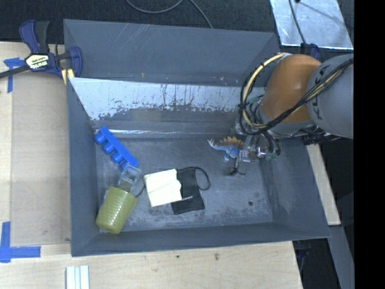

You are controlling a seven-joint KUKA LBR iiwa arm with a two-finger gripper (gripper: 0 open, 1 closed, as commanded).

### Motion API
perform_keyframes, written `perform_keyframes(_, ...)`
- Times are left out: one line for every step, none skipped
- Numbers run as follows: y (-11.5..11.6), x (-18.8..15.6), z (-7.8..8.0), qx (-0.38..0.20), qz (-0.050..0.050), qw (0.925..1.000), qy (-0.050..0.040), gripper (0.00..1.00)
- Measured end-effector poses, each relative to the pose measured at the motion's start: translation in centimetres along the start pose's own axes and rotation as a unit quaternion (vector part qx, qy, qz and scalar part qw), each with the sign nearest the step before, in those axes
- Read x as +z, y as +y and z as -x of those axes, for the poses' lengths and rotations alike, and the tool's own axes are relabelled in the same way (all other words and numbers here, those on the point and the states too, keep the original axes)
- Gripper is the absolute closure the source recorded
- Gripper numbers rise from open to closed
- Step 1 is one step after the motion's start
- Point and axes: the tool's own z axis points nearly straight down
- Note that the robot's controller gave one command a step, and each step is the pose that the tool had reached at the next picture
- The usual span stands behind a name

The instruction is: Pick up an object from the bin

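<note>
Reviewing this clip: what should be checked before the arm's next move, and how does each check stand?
1. Gripper inside the bin: ok.
2. Gripper over a thing: ok, it is at the toy dinosaur, at right.
3. Grip empty: cannot tell.
4. White block clear of black pouch: not ok, it overlaps the pouch.
5. Green cup upright: not ok, it lies on its side.

Grey bin (180, 53), blue plastic piece (115, 147), olive-green cup (115, 209), white pad (162, 188), black pouch (191, 194).
</note>
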Motion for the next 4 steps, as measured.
perform_keyframes(-1.5,0.2,0.6,-0.066,0.001,0.9978,-0.0027,1.00)
perform_keyframes(-1.5,0.2,0.6,-0.066,0.001,0.9978,-0.0027,1.00)
perform_keyframes(-1.5,-0.2,0.5,-0.066,0.001,0.9978,-0.0021,1.00)
perform_keyframes(-1.6,-1.0,0.6,-0.066,0.000,0.9978,-0.0034,1.00)
